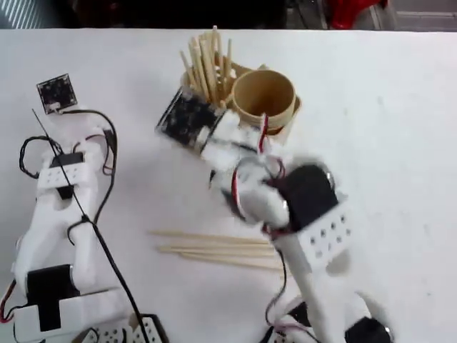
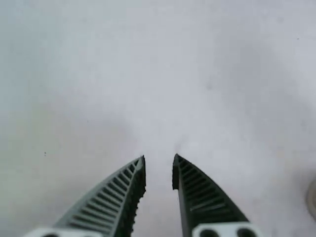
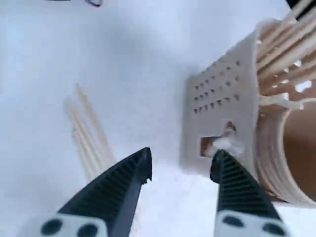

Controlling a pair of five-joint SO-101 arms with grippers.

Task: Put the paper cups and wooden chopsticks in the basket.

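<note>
— Right gripper [image 3: 182,165] status?
— Jaws were apart, nothing between them. It hung just beside the perforated wall of the basket [image 3: 222,98], one fingertip close against that wall; could not tell if it touched.
— Left gripper [image 2: 159,160]?
— Narrow gap between the tips, empty, over bare white table [image 1: 385,107], well apart from the basket.
— Task items?
— Paper cups [image 1: 263,96] sat nested in the basket, mouth up. Upright chopsticks [image 1: 207,64] stood bunched in the same basket, right beside the cups, fanning out at the top. Loose chopsticks [image 1: 214,246] lay flat on the table in a rough bundle, nearer the arm bases, beside the right arm.
— Surface?
— Plain white tabletop, matte. Black cables [image 1: 107,143] looped over it by the left arm.
— Room?
— Dark strip past the far table edge, with a red object [image 1: 353,11] there, too cropped to name.
</note>
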